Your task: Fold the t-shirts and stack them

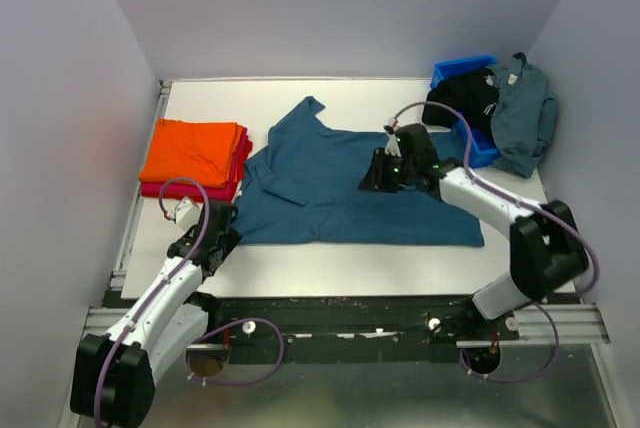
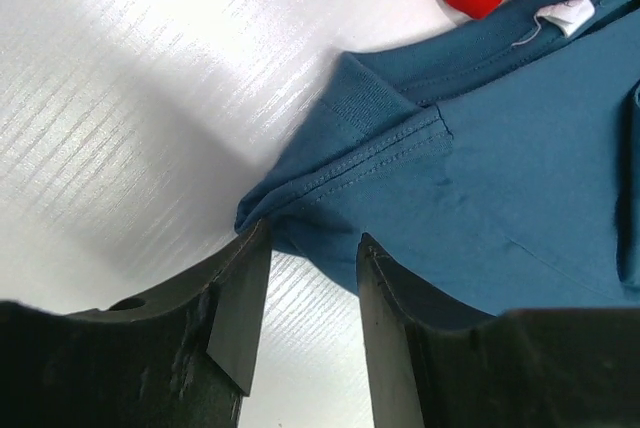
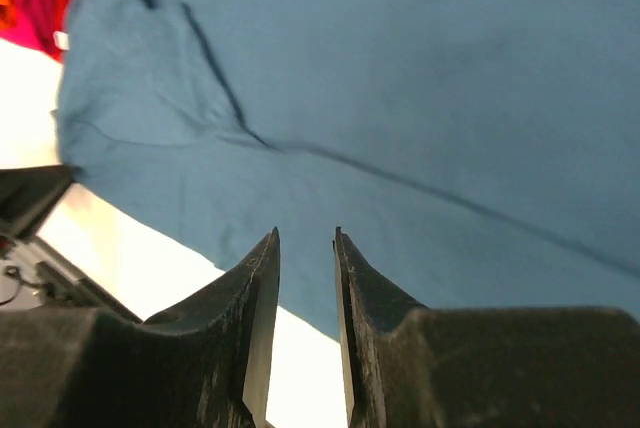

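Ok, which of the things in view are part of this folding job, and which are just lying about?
Job: teal shirt, spread out; orange shirt, folded on red shirt; black shirt in blue bin; grey-blue shirt draped over it.
Lying about: blue bin only.

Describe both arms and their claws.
The left arm and right arm have white links, bulky black joints and a lilac cable looping alongside. The left claw and right claw each have two matte black, scuffed, tapering fingers. Small green lights glow on the right wrist.
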`<state>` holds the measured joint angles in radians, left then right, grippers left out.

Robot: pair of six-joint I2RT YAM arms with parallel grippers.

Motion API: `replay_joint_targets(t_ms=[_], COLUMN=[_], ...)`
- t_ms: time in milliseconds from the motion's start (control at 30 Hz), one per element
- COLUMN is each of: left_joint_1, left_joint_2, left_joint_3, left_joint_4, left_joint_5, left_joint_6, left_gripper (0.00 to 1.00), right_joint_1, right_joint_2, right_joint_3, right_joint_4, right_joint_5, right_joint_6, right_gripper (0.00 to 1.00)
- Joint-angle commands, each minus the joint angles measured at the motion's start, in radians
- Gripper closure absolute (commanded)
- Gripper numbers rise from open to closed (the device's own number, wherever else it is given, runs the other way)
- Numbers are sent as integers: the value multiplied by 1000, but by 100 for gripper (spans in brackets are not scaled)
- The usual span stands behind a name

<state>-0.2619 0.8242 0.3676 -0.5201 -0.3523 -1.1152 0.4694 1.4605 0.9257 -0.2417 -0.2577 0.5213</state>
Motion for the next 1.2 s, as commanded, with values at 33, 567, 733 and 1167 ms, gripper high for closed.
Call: replay_joint_targets(t_ms=[33, 567, 733, 1167], left_joint_1=[6, 6, 6, 6], left_joint_2=[3, -30, -56, -57], left_joint_3=[-32, -53, -52, -70], left_joint_4=[38, 101, 84, 63], left_joint_5=[-43, -83, -89, -67], left_joint_6=[-11, 29, 28, 31], left_gripper=[49, 76, 94, 100], right_joint_1=[64, 176, 192, 216], right_joint_2=[226, 684, 765, 856], right_joint_3=[244, 696, 772, 815], right_joint_4=[56, -1, -36, -42], right_joint_5=[-207, -244, -229, -216], right_joint_6=[-17, -15, -17, -15], right_gripper=[62, 63, 63, 62])
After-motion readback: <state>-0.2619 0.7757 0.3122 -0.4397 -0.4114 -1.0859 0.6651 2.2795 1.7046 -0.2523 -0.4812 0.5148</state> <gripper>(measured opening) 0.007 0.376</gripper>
